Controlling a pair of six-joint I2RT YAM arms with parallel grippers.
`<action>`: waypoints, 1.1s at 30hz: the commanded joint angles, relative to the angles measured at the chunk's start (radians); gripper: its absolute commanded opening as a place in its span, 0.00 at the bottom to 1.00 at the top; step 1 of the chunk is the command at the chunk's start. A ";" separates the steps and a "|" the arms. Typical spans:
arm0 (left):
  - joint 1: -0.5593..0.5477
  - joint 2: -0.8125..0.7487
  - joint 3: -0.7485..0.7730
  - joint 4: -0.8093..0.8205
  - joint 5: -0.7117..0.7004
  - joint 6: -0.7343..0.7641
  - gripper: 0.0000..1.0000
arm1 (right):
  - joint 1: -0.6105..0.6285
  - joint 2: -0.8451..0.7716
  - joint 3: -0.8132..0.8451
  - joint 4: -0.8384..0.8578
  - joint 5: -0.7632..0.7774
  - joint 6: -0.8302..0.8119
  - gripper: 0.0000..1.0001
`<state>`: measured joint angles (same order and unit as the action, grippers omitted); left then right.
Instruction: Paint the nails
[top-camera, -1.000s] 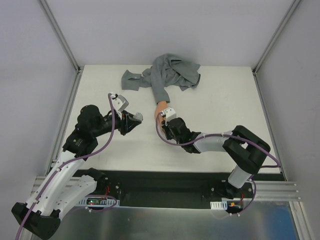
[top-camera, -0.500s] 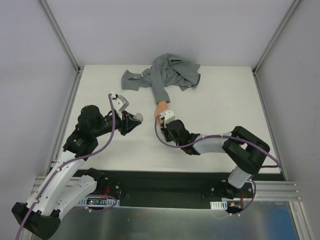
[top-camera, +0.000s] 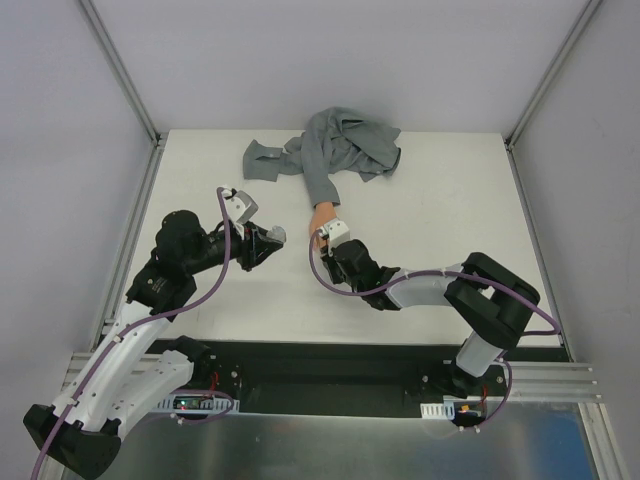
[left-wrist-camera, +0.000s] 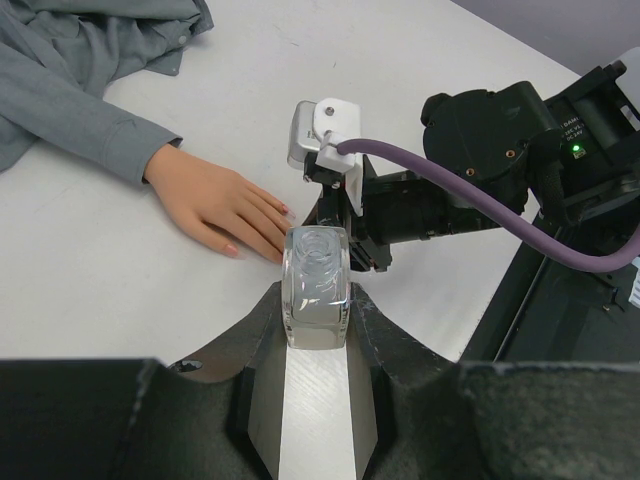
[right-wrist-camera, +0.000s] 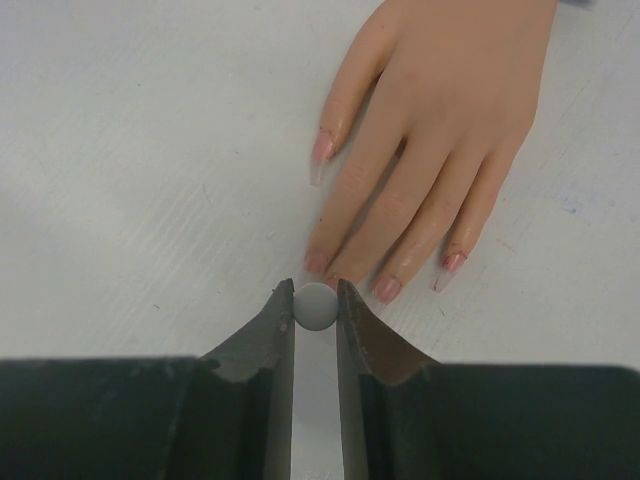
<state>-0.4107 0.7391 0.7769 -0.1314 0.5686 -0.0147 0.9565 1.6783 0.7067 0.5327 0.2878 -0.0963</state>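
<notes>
Right wrist view: nails (right-wrist-camera: 316, 262) point toward right fingers (right-wrist-camera: 268, 345) pinching grey cap (right-wrist-camera: 316, 306); left wrist view: left fingers (left-wrist-camera: 252, 345) clamp bottle (left-wrist-camera: 317, 285).

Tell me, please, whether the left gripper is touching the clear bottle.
Touching. The left wrist view shows the left gripper shut on the clear bottle, a finger pressed against each side.

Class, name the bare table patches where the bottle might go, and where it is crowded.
Free: right side of the table, between cloth and right arm; far-left corner beside the cloth; near strip between right arm and left arm. Crowded: the middle, where the left gripper holding the bottle and right gripper pinching a grey knob sit by the hand.
</notes>
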 joint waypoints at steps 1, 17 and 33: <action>0.010 -0.007 0.004 0.056 0.027 -0.014 0.00 | 0.001 -0.015 0.046 0.009 0.030 -0.016 0.01; 0.012 -0.004 0.004 0.056 0.030 -0.014 0.00 | -0.022 -0.012 0.068 0.004 0.039 -0.025 0.00; 0.015 -0.007 0.002 0.055 0.028 -0.014 0.00 | -0.024 -0.026 0.045 0.007 0.013 -0.011 0.01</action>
<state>-0.4103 0.7395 0.7769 -0.1314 0.5690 -0.0154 0.9310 1.6787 0.7422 0.5159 0.3054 -0.1135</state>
